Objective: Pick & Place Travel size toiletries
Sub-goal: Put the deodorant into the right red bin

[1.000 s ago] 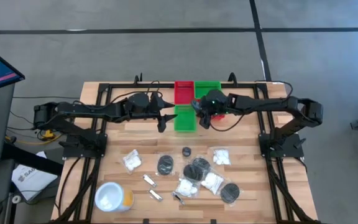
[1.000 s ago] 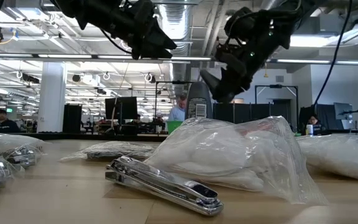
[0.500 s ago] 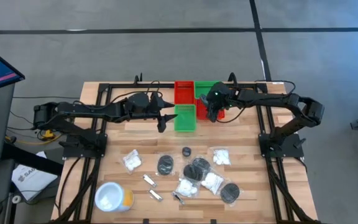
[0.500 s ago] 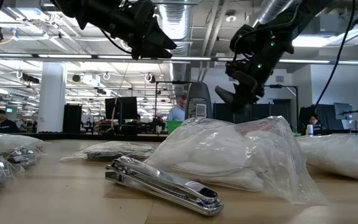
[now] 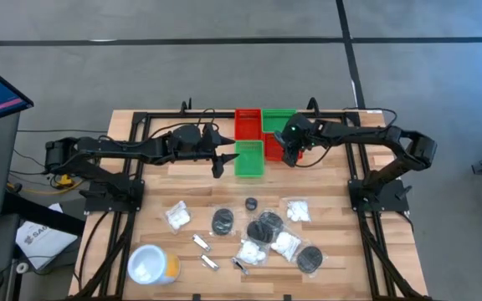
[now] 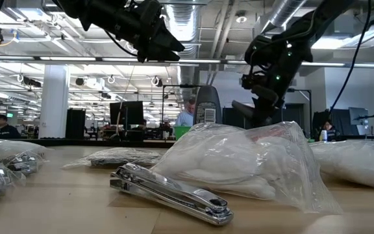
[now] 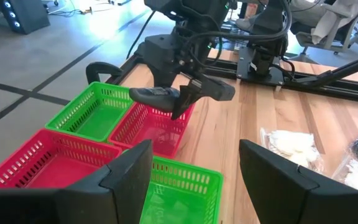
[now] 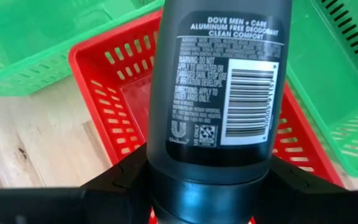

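Across the slatted wooden table (image 5: 182, 188), four red and green plastic mesh bins (image 5: 249, 159) sit at the far middle; the right gripper (image 7: 182, 99), above a red bin, pinches a dark grey deodorant bottle (image 8: 219, 81); the left gripper (image 5: 217, 159) hangs beside the bins, fingers spread; white wrapped packets (image 5: 177, 216), black discs (image 5: 223, 221) and silver nail clippers lie near the table's front.

A small dark grey bottle (image 8: 219, 81) (with a white label) is held above a red bin (image 8: 114, 93). White packets (image 5: 297, 210), black discs (image 5: 223, 222) and silver nail clippers are spread well apart from that bin.
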Tool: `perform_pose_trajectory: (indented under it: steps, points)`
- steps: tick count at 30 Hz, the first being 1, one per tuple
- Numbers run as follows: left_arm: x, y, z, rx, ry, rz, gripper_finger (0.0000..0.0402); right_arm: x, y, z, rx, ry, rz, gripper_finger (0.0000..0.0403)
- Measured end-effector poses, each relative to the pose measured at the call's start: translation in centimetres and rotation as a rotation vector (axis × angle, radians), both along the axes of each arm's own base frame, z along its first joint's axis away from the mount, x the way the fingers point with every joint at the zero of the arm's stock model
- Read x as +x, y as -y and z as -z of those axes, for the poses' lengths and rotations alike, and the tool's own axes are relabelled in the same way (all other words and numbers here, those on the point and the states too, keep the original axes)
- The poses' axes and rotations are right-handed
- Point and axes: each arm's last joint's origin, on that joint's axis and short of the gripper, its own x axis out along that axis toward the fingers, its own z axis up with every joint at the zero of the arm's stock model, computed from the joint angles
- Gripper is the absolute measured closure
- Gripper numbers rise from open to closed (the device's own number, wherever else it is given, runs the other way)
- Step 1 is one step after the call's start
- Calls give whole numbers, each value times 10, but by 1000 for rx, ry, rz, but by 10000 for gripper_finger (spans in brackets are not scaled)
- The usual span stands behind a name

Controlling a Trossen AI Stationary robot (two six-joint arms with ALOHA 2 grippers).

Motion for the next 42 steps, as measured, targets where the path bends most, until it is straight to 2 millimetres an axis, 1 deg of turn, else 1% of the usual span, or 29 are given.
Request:
perform_pose_trajectory:
  steps: [7,10,16,22,27,30,34,37,42]
  points:
    - [0,0,0,-1,0,0,172,0,3,5,5,-9,9,216]
    - [0,0,0,0,0,0,172,2,7,12,10,-16,20,216]
    - [0,0,0,0,0,0,172,6,10,28,30,-51,20,216]
    - [0,0,0,0,-1,0,172,8,12,32,30,-49,26,214]
    - [0,0,0,0,-1,0,172,7,15,31,38,-32,62,138]
    - [0,0,0,0,-1,0,172,6,16,31,36,-34,62,126]
    - [0,0,0,0,0,1,172,7,16,30,30,-24,61,139]
    - [0,0,0,0,-1,1,172,8,17,29,27,-19,61,159]
    - [0,0,0,0,-1,1,172,16,17,19,14,-9,37,196]
